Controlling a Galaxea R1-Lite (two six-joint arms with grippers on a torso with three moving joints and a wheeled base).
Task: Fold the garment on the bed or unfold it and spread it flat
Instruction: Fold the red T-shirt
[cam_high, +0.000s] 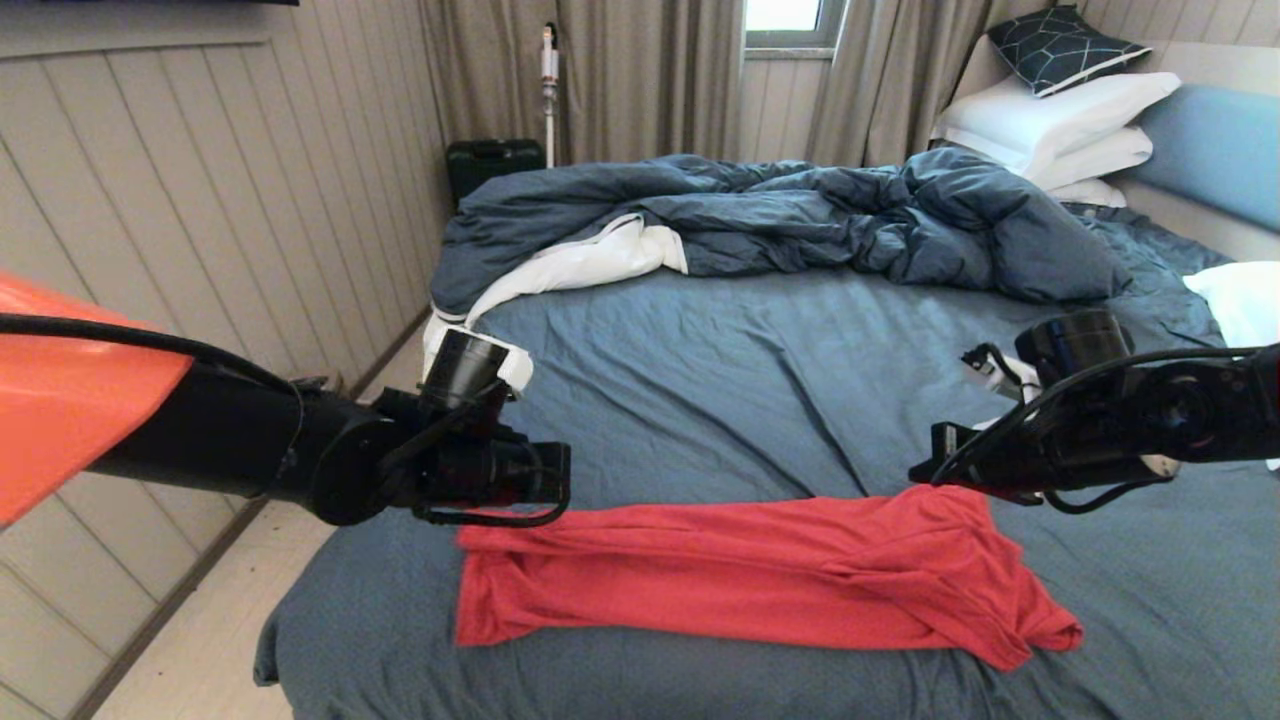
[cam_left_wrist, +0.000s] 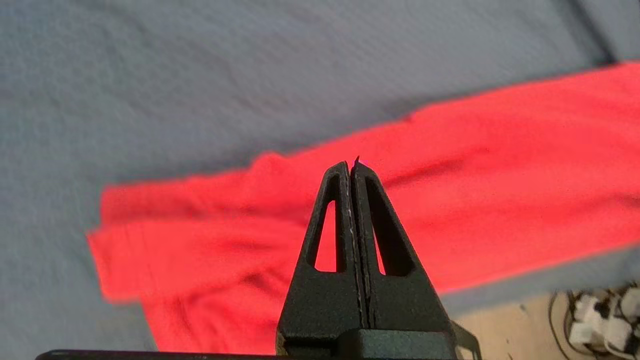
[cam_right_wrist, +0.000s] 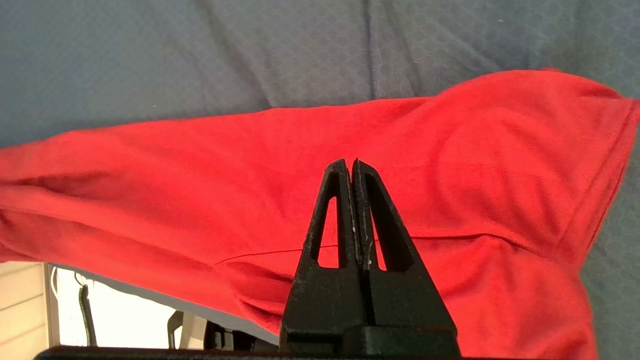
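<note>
The red garment (cam_high: 740, 575) lies as a long folded band across the near part of the bed (cam_high: 700, 380), a sleeve end sticking out at its right. No lettering shows. My left gripper (cam_high: 556, 490) hovers just above the band's far left corner, shut and empty. My right gripper (cam_high: 925, 468) hovers over the far right end, also shut with nothing in it. In the left wrist view the shut fingertips (cam_left_wrist: 351, 167) hang over the garment (cam_left_wrist: 500, 175). In the right wrist view the gripper (cam_right_wrist: 348, 165) hangs above the garment (cam_right_wrist: 450, 150).
A rumpled dark blue duvet (cam_high: 800, 215) with white lining lies across the far half of the bed. White pillows (cam_high: 1060, 120) are stacked at the far right. The bed's left edge drops to the floor (cam_high: 200, 640) beside a panelled wall.
</note>
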